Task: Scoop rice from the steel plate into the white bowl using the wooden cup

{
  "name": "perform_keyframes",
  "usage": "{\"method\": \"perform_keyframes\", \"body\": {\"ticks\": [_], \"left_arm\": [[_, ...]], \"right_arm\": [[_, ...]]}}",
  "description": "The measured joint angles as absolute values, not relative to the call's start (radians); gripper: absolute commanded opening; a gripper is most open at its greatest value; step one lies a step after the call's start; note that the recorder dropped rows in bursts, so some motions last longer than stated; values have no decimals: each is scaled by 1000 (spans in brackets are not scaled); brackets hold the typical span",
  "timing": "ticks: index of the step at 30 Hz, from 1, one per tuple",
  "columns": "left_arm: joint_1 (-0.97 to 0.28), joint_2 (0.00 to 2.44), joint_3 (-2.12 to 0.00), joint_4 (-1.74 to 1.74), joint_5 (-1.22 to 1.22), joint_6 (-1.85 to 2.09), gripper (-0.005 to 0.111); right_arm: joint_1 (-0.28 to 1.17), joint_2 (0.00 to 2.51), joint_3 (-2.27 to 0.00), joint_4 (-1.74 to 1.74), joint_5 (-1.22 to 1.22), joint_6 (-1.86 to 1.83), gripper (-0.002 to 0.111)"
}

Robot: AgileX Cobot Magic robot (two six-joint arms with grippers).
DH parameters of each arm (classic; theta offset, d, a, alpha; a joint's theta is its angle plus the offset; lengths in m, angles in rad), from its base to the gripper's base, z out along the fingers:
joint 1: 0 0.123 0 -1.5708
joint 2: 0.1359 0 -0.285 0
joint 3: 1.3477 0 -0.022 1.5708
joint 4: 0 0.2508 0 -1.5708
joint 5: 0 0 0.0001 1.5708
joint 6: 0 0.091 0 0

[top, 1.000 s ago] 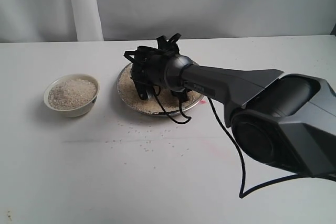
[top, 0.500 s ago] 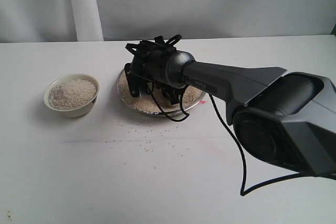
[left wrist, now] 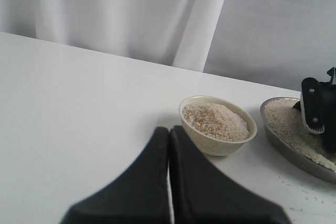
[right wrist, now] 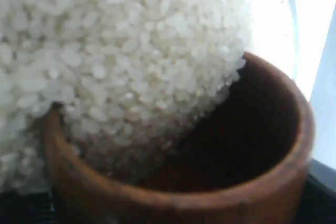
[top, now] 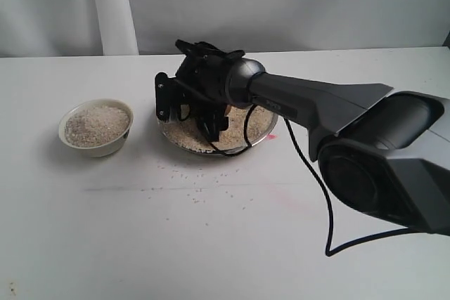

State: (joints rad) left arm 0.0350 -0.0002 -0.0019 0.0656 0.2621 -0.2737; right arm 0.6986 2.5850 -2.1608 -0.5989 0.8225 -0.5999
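mid-scoop, with a good share already moved

exterior view: the right gripper [top: 188, 110] is down over the plate [top: 269, 133], its jaws spread wide; what sits between them is mostly hidden by the wrist. rice [top: 184, 135] lies in a layer across the plate. the bowl [top: 70, 138] stands to the left, apart from the plate, and is heaped close to its rim. loose grains [top: 197, 189] dot the table [top: 105, 237] in front of the plate.

left wrist view: the left gripper [left wrist: 169, 182] has its fingers pressed together on nothing. it hangs over bare table near the bowl, taking no part. the mound in the bowl shows plainly here, as does one finger of the other arm at the plate's near edge.

right wrist view: the cup [right wrist: 184, 198] fills the picture, tipped with its mouth pushed into the heap. grains cover roughly half the opening and the rest of the dark inside is bare. the jaws barely show, but the cup sits square before the camera, so i judge they are pinching it.

progress: the full bowl suggests much is done. this scoop is only partly loaded; it has yet to be filled, lifted, carried left and tipped out. plenty is left on the plate, yet the bowl has little room.
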Motion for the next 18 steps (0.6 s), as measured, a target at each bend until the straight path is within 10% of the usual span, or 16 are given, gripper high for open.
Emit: {"method": "perform_keyframes", "body": {"ticks": [18], "left_arm": [[35, 0, -2, 66, 262, -274, 0]], "right_arm": [[620, 2576, -2167, -185, 740, -553, 0]]}}
